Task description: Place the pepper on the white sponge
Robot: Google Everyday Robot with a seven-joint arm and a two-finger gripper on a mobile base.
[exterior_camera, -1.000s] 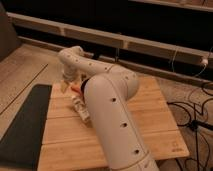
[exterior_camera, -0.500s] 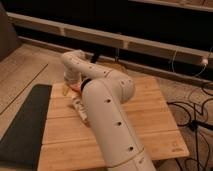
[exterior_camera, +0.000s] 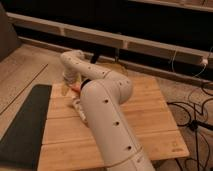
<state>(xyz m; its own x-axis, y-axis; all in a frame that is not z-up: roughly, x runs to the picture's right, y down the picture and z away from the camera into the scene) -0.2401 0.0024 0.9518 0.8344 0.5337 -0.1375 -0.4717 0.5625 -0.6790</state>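
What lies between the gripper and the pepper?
Nothing shows in the camera view: the gripper sits right beside the pepper, above the wooden table.

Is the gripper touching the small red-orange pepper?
Cannot tell. Camera view: the gripper sits low over the wooden table, left part, beside the small red-orange pepper; the white arm hides any contact.

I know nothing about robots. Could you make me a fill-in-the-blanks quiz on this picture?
1. The robot's arm is ___ in colour.
2. Its gripper, near the red-orange pepper, hangs low over a table made of ___.
3. Cables lie on the floor at the picture's ___ side.
Missing words: white; wood; right.
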